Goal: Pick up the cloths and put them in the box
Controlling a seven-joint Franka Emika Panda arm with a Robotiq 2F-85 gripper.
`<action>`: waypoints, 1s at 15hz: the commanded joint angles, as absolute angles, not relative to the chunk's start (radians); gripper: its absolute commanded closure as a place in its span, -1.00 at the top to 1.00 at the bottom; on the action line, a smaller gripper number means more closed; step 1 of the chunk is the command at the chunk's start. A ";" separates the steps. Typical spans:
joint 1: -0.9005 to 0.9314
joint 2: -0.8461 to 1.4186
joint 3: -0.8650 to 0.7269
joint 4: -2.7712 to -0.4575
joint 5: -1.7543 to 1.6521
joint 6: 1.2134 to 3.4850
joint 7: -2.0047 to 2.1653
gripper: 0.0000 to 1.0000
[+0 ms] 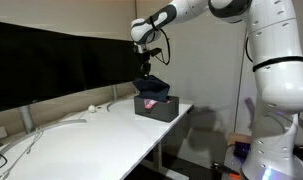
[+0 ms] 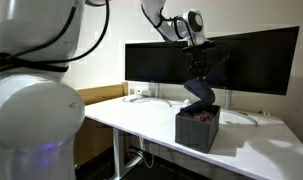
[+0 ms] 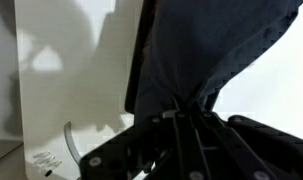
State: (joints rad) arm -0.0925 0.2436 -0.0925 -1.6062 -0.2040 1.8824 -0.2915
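White tabletop [image 1: 91,135] spreads beneath the gripper [image 1: 146,70], its jaws clamped on a plain navy fabric cloth [image 1: 151,86] that hangs under it. Directly below sits a dark grey rectangular open box [image 1: 161,110] holding a pink-red floral cloth [image 1: 151,101].

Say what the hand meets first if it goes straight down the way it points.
Likely the box, with the pink cloth in it. The hand, shut on the dark cloth, points down above it; exact alignment is hard to judge.
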 commanded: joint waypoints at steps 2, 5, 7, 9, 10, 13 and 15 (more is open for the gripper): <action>-0.130 0.242 -0.108 -1.655 -0.230 1.914 -0.345 -0.92; -0.128 0.247 -0.106 -1.669 -0.240 1.912 -0.349 -0.92; -0.126 0.242 -0.104 -1.691 -0.244 1.915 -0.353 -0.91; -0.122 0.234 -0.099 -1.712 -0.253 1.920 -0.355 -0.91; -0.122 0.229 -0.099 -1.729 -0.262 1.933 -0.358 -0.91; -0.116 0.225 -0.097 -1.754 -0.279 1.957 -0.344 -0.91; -0.115 0.223 -0.096 -1.768 -0.285 1.971 -0.334 -0.91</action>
